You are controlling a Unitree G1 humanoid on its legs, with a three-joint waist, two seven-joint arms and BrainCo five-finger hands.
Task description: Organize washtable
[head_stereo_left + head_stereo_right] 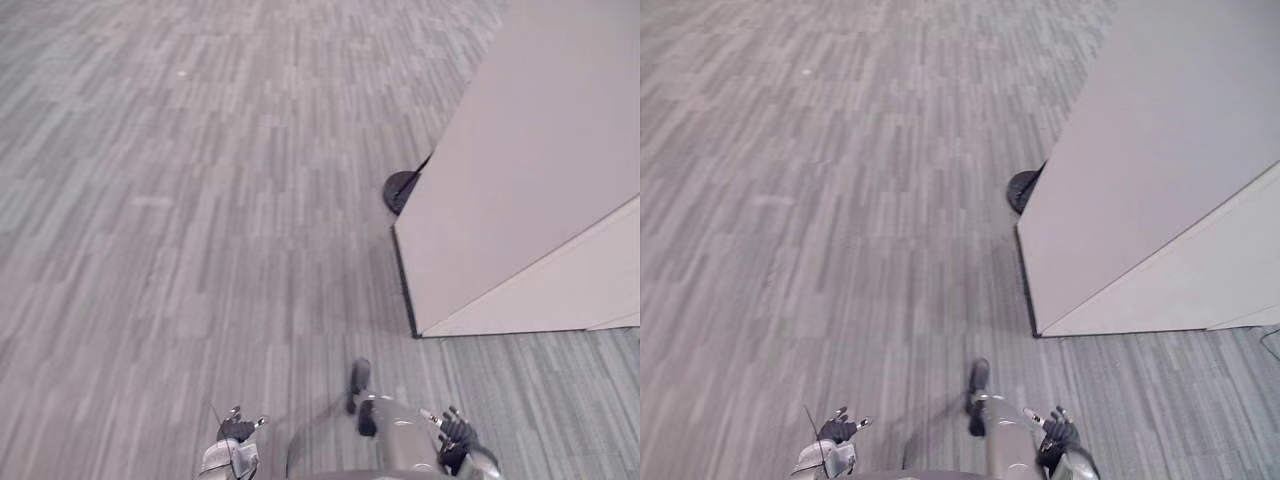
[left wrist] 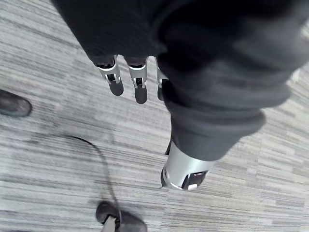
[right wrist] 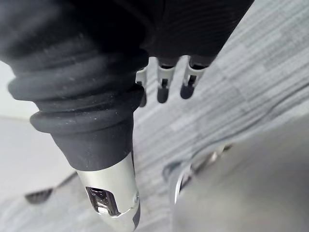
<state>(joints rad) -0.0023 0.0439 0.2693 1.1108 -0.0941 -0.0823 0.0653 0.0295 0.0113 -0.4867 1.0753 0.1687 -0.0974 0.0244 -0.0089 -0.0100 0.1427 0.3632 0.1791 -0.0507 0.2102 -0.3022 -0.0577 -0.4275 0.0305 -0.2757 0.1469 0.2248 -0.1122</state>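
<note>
Where the head cameras look down, grey striped carpet (image 1: 180,200) covers nearly all the ground, running off to the far edge and the robot's left. On the robot's right stands a large pale unit (image 1: 530,170) with flat, plain faces, its near corner resting on the carpet (whether this is the washtable, I cannot tell: its top and anything on it lie outside the views). Tucked against its far edge sits a small dark round foot (image 1: 400,190), partly hidden behind the pale face.

Low at the near edge, the left hand (image 1: 236,432) and the right hand (image 1: 456,436) hang on either side of the robot, well apart from the unit and touching nothing. The left hand's fingers (image 2: 140,92) are straight and slack, with the thumb (image 2: 183,169) held apart from them. The right hand's fingers (image 3: 163,89) hang in a loose, uncurled row, and both hands are empty.
</note>
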